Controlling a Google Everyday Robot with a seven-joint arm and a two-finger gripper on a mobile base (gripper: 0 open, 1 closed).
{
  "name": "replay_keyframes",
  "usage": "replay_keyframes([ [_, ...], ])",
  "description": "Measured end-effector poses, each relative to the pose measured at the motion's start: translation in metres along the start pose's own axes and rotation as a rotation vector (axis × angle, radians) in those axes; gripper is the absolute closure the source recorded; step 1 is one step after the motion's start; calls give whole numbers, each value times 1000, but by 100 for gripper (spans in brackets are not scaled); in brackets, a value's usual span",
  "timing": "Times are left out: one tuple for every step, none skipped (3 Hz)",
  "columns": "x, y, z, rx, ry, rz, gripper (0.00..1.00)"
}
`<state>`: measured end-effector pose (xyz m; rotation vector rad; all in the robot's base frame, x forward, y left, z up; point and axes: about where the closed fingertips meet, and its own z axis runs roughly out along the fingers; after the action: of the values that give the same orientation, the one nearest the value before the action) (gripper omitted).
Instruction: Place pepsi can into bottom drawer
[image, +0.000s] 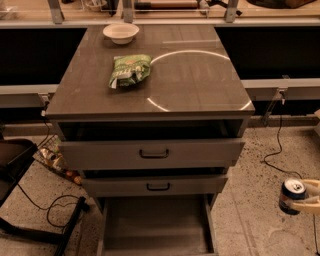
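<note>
The cabinet (90, 100) fills the left and middle of the scene. Its bottom drawer (155, 227) is pulled out towards the near side, with a bare, flat grey floor. The top drawer (100, 152) and the middle drawer (200, 184) also stand partly out and overhang the bottom drawer's far half. That overhang is the main hazard. A can carried in too high or too far back would likely knock the middle drawer's front. One carried in low from the right could clip the bottom drawer's right wall, which the approach has to cross. Either bump could twist the can in the grip or tip it at release. Letting go from a height could also leave it toppling and rolling on the plain floor. The green snack bag (130, 70) and the white bowl (121, 32) on the cabinet top are well clear of that path.

Further right, a dark cable (272, 155) trails across the speckled floor (250, 215), near the line the arm must sweep, so a low pass might snag it.

At the far right is the pepsi can (291, 196), roughly upright with its silver top showing. It is well apart from the bottom drawer and to the right of it. The gripper (306, 196) reaches in from the right edge, one pale finger on the far side of the can and one on the near side. It appears to clasp the can's body, though the contact itself is hard to make out so close to the edge.
</note>
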<state>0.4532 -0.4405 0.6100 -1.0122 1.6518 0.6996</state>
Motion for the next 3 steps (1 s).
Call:
replay_keyframes([
  [31,41,9,-58,3,-3,100],
  [59,130,70,-160,-27,47,100],
  [60,129,80,-154,-30,38,100],
])
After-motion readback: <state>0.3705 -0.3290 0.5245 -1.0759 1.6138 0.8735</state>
